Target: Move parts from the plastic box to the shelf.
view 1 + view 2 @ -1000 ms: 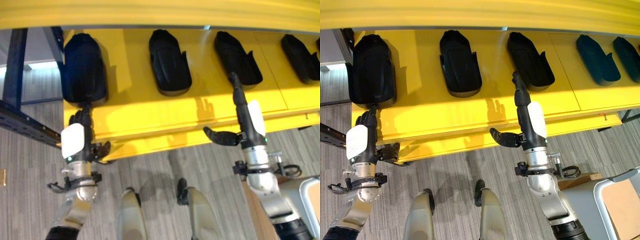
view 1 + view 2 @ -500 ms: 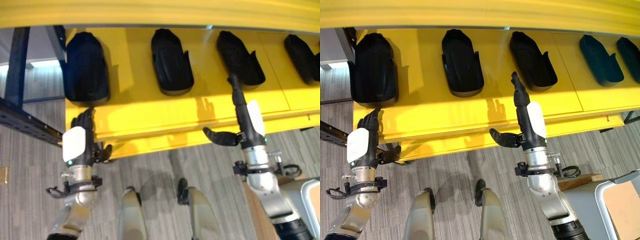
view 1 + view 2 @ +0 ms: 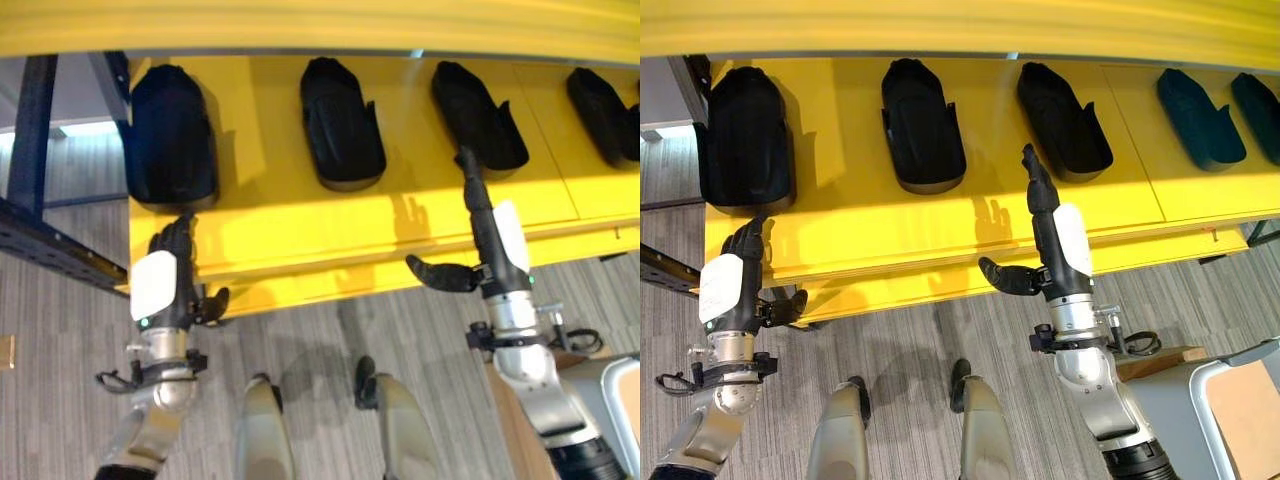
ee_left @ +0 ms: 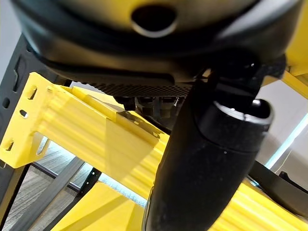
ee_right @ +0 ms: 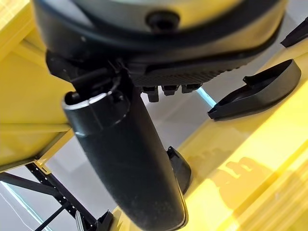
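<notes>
Several black moulded parts lie in a row on the yellow shelf (image 3: pixel 300 225): one at the far left (image 3: pixel 170 135), a second (image 3: pixel 340 120), a third (image 3: pixel 478 115) and a fourth (image 3: pixel 603 110). My left hand (image 3: pixel 160 285) hangs at the shelf's front edge just below the leftmost part, fingers relaxed and holding nothing. My right hand (image 3: pixel 497 245) is open over the shelf front, with straight fingers reaching up to the near end of the third part and the thumb out to the side. The right wrist view shows a black part (image 5: pixel 260 94) on the shelf beyond the thumb (image 5: pixel 130 159).
A dark blue rack upright (image 3: pixel 30 130) and its cross beam (image 3: pixel 60 250) stand left of the shelf. A grey container (image 3: pixel 1230 400) with a cardboard sheet sits on the floor at the lower right. An upper yellow shelf edge (image 3: pixel 320 25) overhangs the row.
My left hand has drifted slightly right and a little back from the leftmost part. The right hand has stayed where it was.
</notes>
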Controlling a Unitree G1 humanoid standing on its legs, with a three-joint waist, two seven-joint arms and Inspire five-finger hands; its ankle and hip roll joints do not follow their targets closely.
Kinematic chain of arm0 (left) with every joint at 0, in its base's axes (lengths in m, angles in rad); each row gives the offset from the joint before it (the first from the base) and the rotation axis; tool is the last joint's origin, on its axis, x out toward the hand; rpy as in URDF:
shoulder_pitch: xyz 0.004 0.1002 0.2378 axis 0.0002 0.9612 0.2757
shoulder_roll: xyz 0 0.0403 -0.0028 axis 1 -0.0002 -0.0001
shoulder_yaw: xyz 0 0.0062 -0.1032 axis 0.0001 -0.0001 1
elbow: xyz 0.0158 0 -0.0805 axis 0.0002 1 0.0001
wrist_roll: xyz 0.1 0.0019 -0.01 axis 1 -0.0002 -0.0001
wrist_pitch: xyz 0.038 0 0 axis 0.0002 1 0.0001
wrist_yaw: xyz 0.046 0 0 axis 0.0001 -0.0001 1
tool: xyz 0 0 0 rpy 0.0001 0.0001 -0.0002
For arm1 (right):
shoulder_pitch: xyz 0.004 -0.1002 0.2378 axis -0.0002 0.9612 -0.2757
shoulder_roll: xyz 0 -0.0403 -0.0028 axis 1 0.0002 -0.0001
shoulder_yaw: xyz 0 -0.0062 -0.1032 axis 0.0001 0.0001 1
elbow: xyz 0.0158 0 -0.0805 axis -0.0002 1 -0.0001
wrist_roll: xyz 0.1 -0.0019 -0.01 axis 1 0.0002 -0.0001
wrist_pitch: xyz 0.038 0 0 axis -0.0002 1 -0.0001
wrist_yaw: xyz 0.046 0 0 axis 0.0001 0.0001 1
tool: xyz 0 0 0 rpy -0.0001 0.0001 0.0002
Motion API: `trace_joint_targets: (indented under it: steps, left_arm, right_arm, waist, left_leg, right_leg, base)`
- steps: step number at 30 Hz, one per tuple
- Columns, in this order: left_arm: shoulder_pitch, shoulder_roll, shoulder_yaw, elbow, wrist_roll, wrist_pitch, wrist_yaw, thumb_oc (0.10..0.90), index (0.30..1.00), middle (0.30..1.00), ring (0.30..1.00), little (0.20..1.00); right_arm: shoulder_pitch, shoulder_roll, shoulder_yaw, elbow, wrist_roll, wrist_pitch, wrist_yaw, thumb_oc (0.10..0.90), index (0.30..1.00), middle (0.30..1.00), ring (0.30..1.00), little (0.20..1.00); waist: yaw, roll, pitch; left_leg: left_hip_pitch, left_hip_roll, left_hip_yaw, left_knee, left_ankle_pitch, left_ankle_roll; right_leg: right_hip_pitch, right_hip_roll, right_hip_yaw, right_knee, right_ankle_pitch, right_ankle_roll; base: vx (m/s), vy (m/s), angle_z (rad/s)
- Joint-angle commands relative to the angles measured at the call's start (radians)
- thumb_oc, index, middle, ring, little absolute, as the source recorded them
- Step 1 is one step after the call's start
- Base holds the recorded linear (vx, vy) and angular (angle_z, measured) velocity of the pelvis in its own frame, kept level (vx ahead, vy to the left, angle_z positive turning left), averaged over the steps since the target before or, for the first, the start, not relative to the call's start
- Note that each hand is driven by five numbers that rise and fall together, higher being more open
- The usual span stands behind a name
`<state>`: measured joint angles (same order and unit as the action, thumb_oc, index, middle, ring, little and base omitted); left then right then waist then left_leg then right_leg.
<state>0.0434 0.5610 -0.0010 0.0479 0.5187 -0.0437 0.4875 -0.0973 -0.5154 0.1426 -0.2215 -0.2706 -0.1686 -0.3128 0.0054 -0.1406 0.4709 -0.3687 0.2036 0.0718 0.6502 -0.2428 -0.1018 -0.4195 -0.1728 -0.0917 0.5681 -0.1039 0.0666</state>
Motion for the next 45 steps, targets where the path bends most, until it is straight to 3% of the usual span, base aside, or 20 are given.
trace_joint_targets:
  steps: [1, 18, 45]
  left_arm:
    - [-0.054, 0.018, -0.010, -0.023, 0.015, -0.031, 0.054, 0.900, 1.000, 1.000, 1.000, 1.000]
    - [-0.100, 0.012, 0.013, 0.044, 0.026, 0.016, 0.078, 0.900, 1.000, 1.000, 1.000, 1.000]
    - [-0.134, 0.018, 0.003, 0.048, 0.051, 0.025, 0.075, 0.900, 1.000, 1.000, 1.000, 1.000]
  right_arm:
    - [-0.065, -0.003, -0.089, -0.062, 0.022, -0.069, -0.056, 0.900, 1.000, 1.000, 1.000, 1.000]
    - [-0.071, -0.004, -0.081, -0.057, 0.027, -0.063, -0.047, 0.900, 1.000, 1.000, 1.000, 1.000]
    - [-0.067, -0.006, -0.080, -0.056, 0.028, -0.065, -0.035, 0.900, 1.000, 1.000, 1.000, 1.000]
  waist:
    - [0.012, -0.003, -0.073]
    - [0.005, -0.007, -0.077]
    - [-0.002, -0.012, -0.075]
  left_leg:
    - [0.019, 0.009, -0.023, -0.034, 0.028, -0.007]
    - [0.014, 0.011, -0.016, -0.025, 0.024, -0.008]
    - [0.005, 0.012, -0.007, -0.009, 0.017, -0.007]
  right_leg:
    - [0.022, -0.063, 0.014, -0.013, 0.065, 0.043]
    - [0.015, -0.063, 0.025, -0.010, 0.063, 0.044]
    - [-0.001, -0.063, 0.033, 0.003, 0.062, 0.045]
  base:
    - [0.00, 0.000, 0.00]
    - [0.00, 0.000, 0.00]
    - [0.00, 0.000, 0.00]
